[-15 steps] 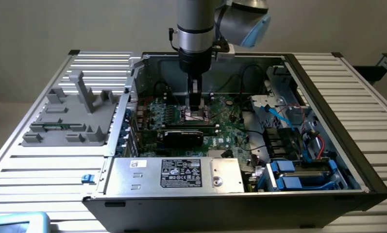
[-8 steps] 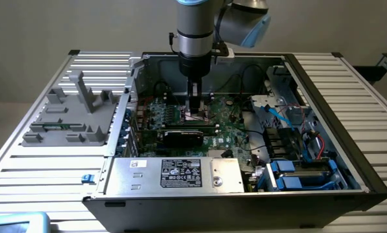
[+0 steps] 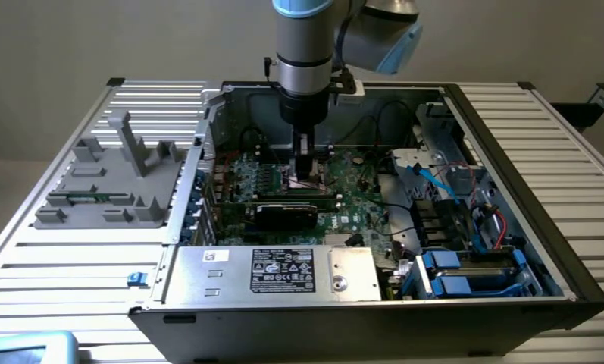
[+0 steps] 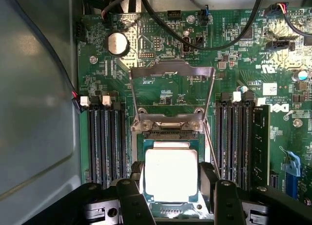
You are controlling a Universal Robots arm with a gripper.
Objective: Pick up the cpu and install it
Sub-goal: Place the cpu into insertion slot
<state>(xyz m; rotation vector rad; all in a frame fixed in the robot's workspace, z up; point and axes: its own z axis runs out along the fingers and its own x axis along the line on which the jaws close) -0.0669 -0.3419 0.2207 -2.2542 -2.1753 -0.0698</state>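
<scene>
The cpu (image 4: 171,175), a flat square chip with a pale shiny top and a thin green rim, lies level in or just over the dark socket (image 4: 170,136) on the green motherboard (image 4: 161,45). My gripper (image 4: 172,172) straddles it, with one black finger (image 4: 137,172) against each of two opposite edges, so it is shut on the chip. The socket's metal frame (image 4: 171,71) stands flipped open beyond the chip. In the exterior view the gripper (image 3: 305,180) reaches straight down into the open computer case (image 3: 504,227), over the middle of the board.
Memory slots (image 4: 105,137) (image 4: 239,137) flank the socket closely on both sides. Black cables (image 4: 195,40) loop above the board. A black graphics card (image 3: 286,214) lies just in front of the gripper. A grey fixture (image 3: 110,182) sits on the slatted table at the exterior view's left.
</scene>
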